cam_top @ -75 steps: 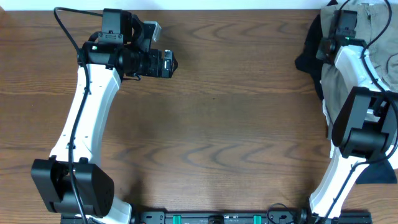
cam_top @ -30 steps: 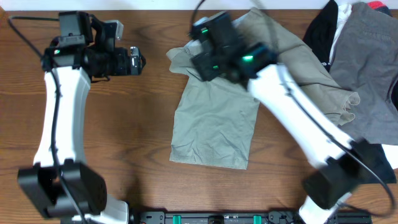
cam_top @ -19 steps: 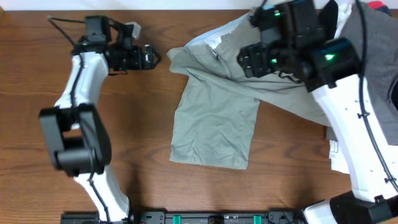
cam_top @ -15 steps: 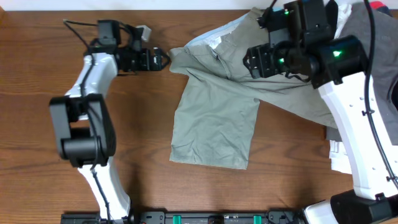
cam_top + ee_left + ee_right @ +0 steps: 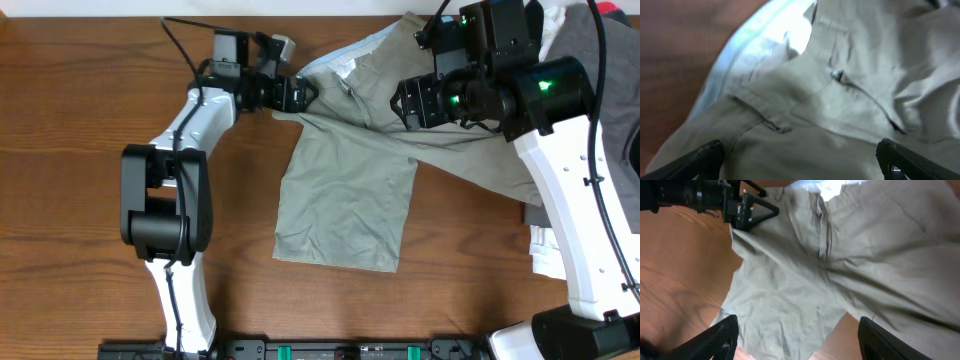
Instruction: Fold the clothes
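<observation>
the khaki shorts point(image 5: 345, 200) lie on the brown bench point(image 5: 100, 150), a little right of its middle. one leg is spread flat and points toward the near edge. the other leg runs off to the right, under the right arm. the waistband is at the far edge, with its pale inside turned up.

the left fingers point(image 5: 296, 93) are at the waistband's left corner, low over the cloth. in the left wrist view they stand apart at both lower corners. the zip point(image 5: 860, 90) and fly lie between and beyond them, with nothing clamped. whether the tips touch the fabric cannot be told.

the right fingers point(image 5: 412, 100) are over the upper part of the shorts, right of the fly. in the right wrist view they are spread wide, with the cloth seen well below them and nothing held.

a grey garment point(image 5: 620, 80) is heaped at the far right corner. a bit of white cloth point(image 5: 545, 250) shows beside the right arm.
</observation>
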You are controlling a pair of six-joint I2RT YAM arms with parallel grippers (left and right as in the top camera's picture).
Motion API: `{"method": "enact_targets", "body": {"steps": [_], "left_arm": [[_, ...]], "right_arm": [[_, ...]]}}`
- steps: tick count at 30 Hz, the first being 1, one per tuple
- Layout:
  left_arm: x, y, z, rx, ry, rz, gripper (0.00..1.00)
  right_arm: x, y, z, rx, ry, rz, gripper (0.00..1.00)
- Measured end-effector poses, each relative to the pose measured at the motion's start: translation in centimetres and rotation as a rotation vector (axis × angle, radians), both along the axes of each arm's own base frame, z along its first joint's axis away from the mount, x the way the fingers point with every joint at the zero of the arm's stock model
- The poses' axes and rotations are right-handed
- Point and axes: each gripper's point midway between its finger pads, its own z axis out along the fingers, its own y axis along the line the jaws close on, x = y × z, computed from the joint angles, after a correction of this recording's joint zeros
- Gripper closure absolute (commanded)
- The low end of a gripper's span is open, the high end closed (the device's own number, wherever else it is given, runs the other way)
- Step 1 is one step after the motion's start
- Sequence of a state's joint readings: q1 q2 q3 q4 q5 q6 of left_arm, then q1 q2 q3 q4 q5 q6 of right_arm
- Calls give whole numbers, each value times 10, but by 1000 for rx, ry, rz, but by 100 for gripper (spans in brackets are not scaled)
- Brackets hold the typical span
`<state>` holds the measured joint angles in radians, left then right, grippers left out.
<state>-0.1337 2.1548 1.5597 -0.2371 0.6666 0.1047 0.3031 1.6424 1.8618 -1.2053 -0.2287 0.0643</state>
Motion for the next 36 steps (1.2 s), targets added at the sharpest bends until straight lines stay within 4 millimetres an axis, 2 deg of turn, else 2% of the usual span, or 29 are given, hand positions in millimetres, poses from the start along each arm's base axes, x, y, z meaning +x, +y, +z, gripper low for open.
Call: {"method": "enact_targets", "body": {"steps": [1,2,4,5,6,8,13,21,26,31,32,33,34,35,36], "left_arm": [[-2,1,-4,19,14,9,2],[-3,3,-7,35,25,19,14],[-5,11,-13,67,53,49,63],[-4,16,-15,83,57,61,76],[-4,19,-16,91,60,69,85],[-2,27,-18,105,62,89,94],[3,42,-20,120,64,132,94],[9,76,-27,174,97,255,94],[12,132,-34,229,137,410,94],[1,218,-43,275,219,622,94],[-4,236,-45,275,243,672,91],[-7,245,-46,277,255,695,86],[-12,258,-48,278,280,734,75],[-19,270,-50,277,310,767,63],[-24,277,-51,272,331,792,53]], "right_arm": [[-2,-1,-1,-3,10,0,27],[-3,-1,-2,-5,16,0,27],[-5,-2,-4,-8,26,-2,27],[-5,-2,-5,-9,30,-5,28],[-5,-3,-6,-14,33,-13,29],[-3,-7,-12,-28,40,-38,35],[8,-16,-40,-70,58,-120,43],[23,-18,-127,-124,153,-162,44],[32,-17,-155,-129,150,-169,45],[32,-14,-178,-135,192,-160,47],[33,-13,-185,-137,205,-158,54],[34,-12,-190,-137,209,-155,69],[36,-11,-194,-138,211,-152,89],[38,-10,-199,-135,214,-154,99],[40,-9,-202,-131,216,-156,99]]}}
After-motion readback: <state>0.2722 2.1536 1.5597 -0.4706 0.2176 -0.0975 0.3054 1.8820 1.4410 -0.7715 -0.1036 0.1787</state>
